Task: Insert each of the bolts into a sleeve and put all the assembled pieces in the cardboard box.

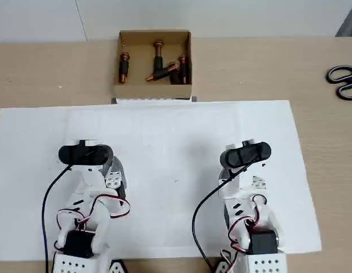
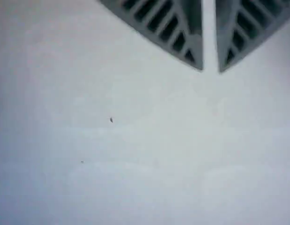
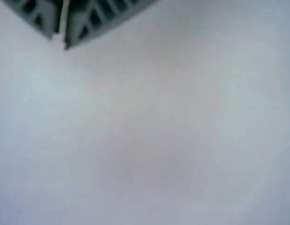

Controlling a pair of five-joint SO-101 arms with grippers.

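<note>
Cardboard box (image 1: 154,38): open, brown and shallow, at the far edge of the counter (image 1: 50,68), a little left of centre and just beyond the far edge of the paper sheet (image 1: 164,142).
Assembled pieces (image 1: 162,73): at least four lie inside the box. Each is a copper-coloured bolt through a black sleeve, with the copper showing at both ends. One lies by the left wall (image 1: 124,67) and one near the far wall (image 1: 158,52), both pointing roughly far to near. One lies slanted in the middle, and the rest are bunched against the right wall (image 1: 183,68), overlapping so that I cannot count them exactly.
Left gripper (image 2: 209,69): grey ribbed jaws all but together with a thin slit between them, holding nothing, over bare white paper at the near left.
Right gripper (image 3: 63,42): jaws pressed together with a hairline seam between them, holding nothing, over the paper at the near right.
Scissors (image 1: 343,81): black-handled, at the far right of the counter, off the paper and well apart from the box.
</note>
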